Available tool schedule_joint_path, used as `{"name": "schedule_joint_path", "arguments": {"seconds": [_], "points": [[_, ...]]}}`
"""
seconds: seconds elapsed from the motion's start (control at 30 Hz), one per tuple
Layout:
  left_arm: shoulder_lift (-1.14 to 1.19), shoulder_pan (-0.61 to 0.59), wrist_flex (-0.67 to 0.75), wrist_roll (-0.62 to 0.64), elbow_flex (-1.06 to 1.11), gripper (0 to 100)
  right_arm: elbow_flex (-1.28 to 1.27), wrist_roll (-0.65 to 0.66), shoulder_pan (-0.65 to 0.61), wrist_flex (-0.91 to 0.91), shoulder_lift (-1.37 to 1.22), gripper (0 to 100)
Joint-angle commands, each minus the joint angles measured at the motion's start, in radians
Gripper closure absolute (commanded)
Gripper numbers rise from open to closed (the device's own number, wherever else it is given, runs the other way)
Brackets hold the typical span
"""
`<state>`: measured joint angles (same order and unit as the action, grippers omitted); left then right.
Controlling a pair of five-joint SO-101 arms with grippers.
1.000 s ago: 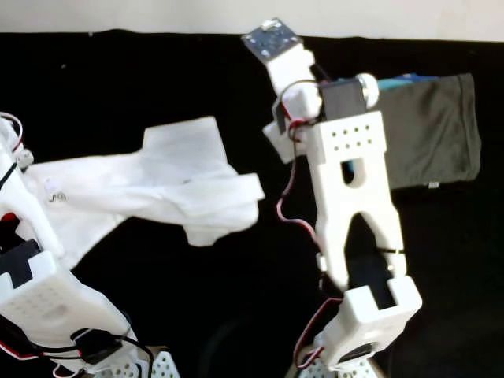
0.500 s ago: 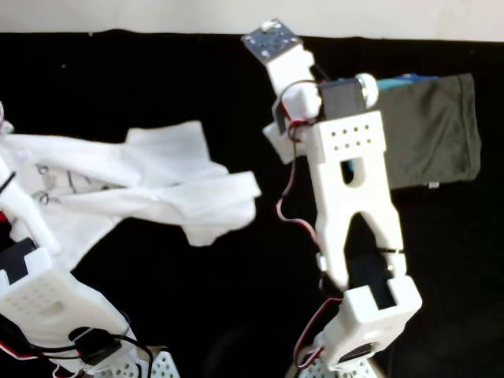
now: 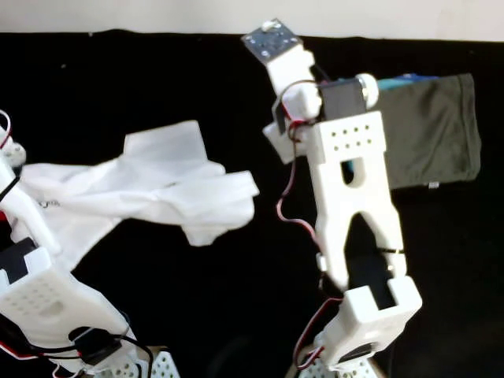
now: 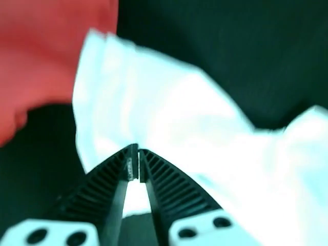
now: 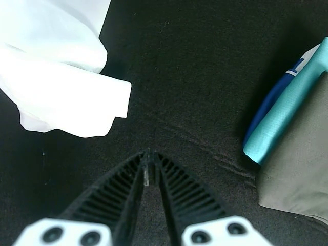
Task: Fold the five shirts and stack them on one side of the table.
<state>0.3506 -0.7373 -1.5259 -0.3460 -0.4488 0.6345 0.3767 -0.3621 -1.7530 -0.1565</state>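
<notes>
A crumpled white shirt (image 3: 157,189) lies spread across the left half of the black table (image 3: 157,79). My left gripper (image 4: 134,163) is shut on the edge of the white shirt (image 4: 179,128), at the table's left edge. A red shirt (image 4: 46,56) lies just past it. My right gripper (image 5: 149,166) is shut with nothing in it, high over bare black cloth between the white shirt (image 5: 56,87) and the stack. The stack at the back right has a dark grey folded shirt (image 3: 433,130) on top and teal (image 5: 287,118) and blue (image 5: 269,110) ones beneath.
The right arm (image 3: 350,189) stretches from the front edge toward the back, across the middle of the table. The left arm's base (image 3: 47,307) stands at the front left corner. A pale wall strip (image 3: 157,16) runs behind the table's far edge.
The white shirt has been drawn a little to the left, its held end rising and then settling lower. The right arm has not moved.
</notes>
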Motion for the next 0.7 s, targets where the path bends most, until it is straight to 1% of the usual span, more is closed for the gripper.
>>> {"name": "schedule_joint_path", "arguments": {"seconds": [0.0, 0.1, 0.17, 0.3, 0.37, 0.43, 0.5, 0.67], "points": [[-0.09, -0.01, -0.127, -0.057, 0.03, 99, -0.002, 0.005, 0.008, -0.007, 0.05, 99.2], [-0.151, -0.038, -0.161, -0.109, 0.127, 99, 0.001, 0.005, 0.008, -0.007, 0.05, 99.2], [-0.197, -0.07, -0.137, -0.152, 0.225, 99, 0.004, 0.005, 0.008, -0.007, 0.05, 99.2], [-0.272, -0.151, 0.035, -0.233, 0.433, 99, 0.004, 0.005, 0.008, -0.007, 0.05, 99.2], [-0.309, -0.191, 0.129, -0.269, 0.51, 99, 0.004, 0.005, 0.008, -0.007, 0.05, 99.2], [-0.349, -0.229, 0.183, -0.299, 0.558, 99, 0.004, 0.005, 0.008, -0.007, 0.05, 99.2], [-0.394, -0.272, 0.178, -0.333, 0.576, 99, 0.004, 0.005, 0.008, -0.007, 0.053, 99.2], [-0.507, -0.346, 0.066, -0.436, 0.578, 99, 0.004, 0.005, 0.005, -0.007, 0.053, 99.2]]}}
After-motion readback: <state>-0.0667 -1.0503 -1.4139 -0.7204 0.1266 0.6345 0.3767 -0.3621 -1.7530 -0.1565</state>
